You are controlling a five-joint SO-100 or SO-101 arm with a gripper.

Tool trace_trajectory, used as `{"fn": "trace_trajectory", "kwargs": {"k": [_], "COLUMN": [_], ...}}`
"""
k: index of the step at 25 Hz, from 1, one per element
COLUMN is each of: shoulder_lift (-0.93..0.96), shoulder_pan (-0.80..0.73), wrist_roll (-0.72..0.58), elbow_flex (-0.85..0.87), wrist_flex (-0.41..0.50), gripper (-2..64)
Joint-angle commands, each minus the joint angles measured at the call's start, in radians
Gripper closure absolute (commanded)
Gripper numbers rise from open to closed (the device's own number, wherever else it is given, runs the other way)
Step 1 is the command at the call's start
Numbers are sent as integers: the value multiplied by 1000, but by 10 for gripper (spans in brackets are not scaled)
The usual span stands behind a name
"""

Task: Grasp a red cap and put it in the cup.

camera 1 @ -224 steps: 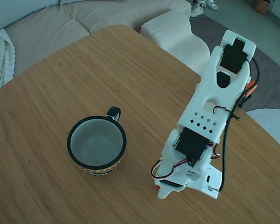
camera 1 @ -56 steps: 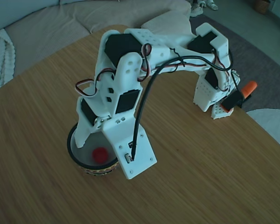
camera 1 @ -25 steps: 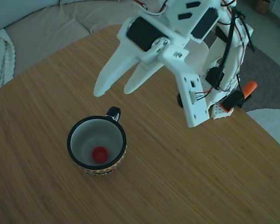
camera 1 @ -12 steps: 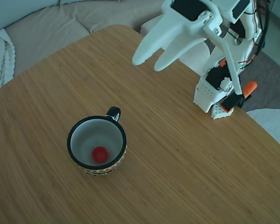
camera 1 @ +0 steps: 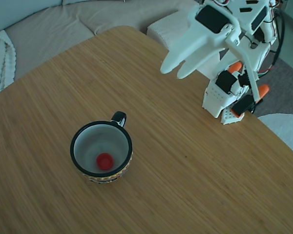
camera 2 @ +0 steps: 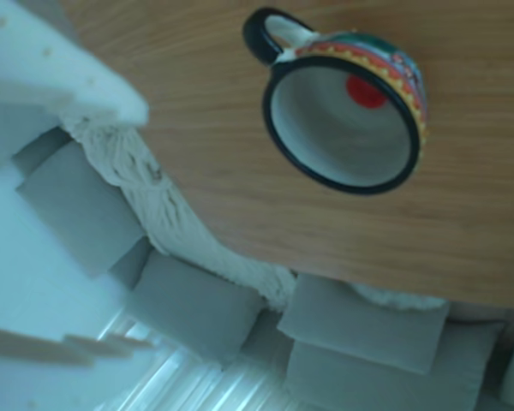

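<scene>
Looking down, you see the red cap (camera 1: 104,161) inside the cup (camera 1: 101,127), your gripper (camera 1: 175,69) spread, empty, well apart, near a sofa (camera 1: 53,22).

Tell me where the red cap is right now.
The red cap lies on the bottom of the cup, left of centre on the table in the fixed view, far from the raised pincer.

Cool bluish daylight; other view blurred.
</scene>
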Motion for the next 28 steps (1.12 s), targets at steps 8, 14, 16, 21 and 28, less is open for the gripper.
{"fn": "trace_trajectory", "kwargs": {"k": [8,14,16,21,28], "shoulder_lift": [282,428,479,595,678], "shoulder_pan": [2,12,12,12,14], "wrist_roll": [3,3,3,3,-6], "elbow_flex": [216,437,495,591,673], "wrist_flex": [-15,-95,-106,-98,-146], "gripper": [322,322,322,322,322]}}
